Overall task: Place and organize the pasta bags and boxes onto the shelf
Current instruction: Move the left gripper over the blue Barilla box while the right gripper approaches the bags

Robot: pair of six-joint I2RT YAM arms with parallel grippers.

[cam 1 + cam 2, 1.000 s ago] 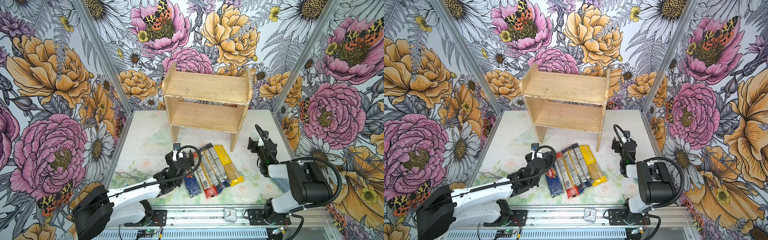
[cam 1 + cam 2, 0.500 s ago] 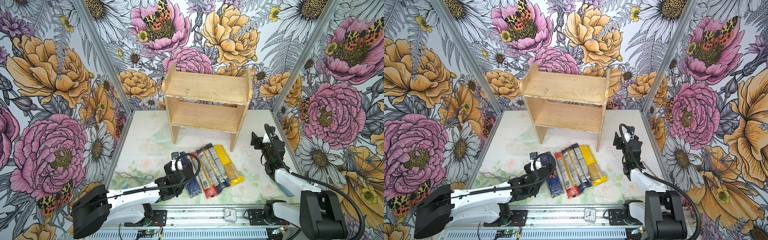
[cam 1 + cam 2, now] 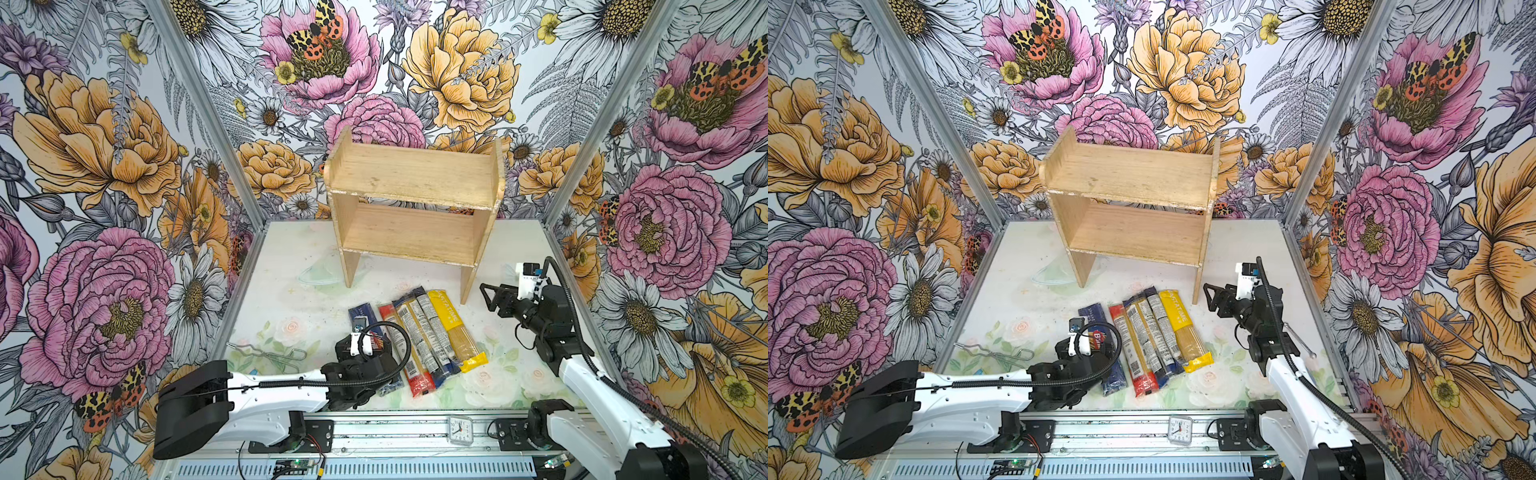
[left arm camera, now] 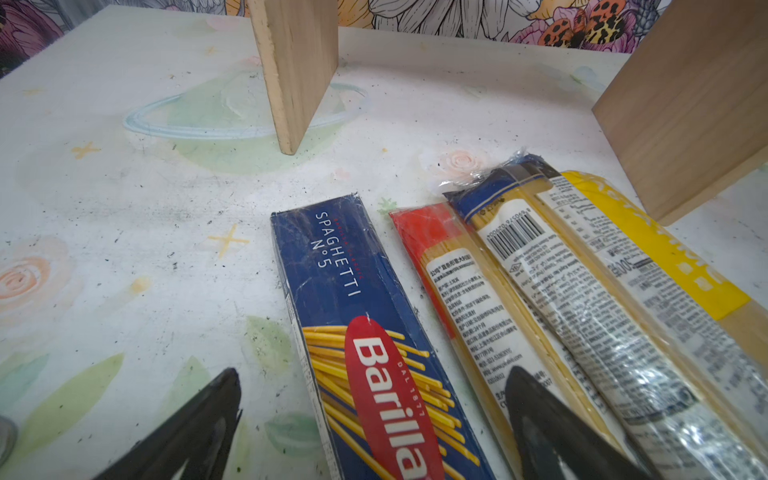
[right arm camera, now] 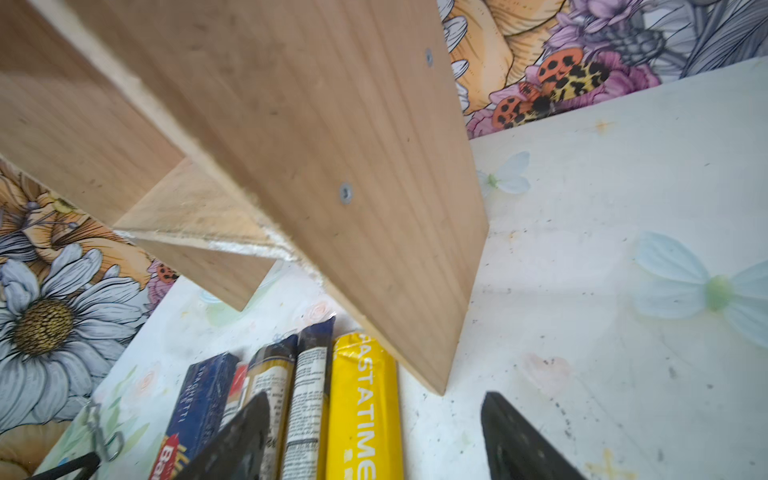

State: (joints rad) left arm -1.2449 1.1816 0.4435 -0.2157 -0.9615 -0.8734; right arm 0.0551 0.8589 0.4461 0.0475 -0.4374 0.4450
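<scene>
Several long pasta packs lie side by side on the table in front of the shelf: a dark blue Barilla box, a red-ended bag, two clear blue-ended bags and a yellow bag. Both shelf boards are bare. My left gripper is open wide, its fingers low on either side of the Barilla box without touching it. My right gripper hangs open and empty beside the shelf's right leg, pointing towards the yellow bag.
A bent wire clip lies on the table at the near left. A small clock sits on the front rail. Floral walls close in the left, back and right sides. The packs' far ends lie close to the shelf's right leg.
My left gripper has drawn back towards the near edge along the Barilla box. My right gripper has swung left towards the shelf's right leg and now points at the packs.
</scene>
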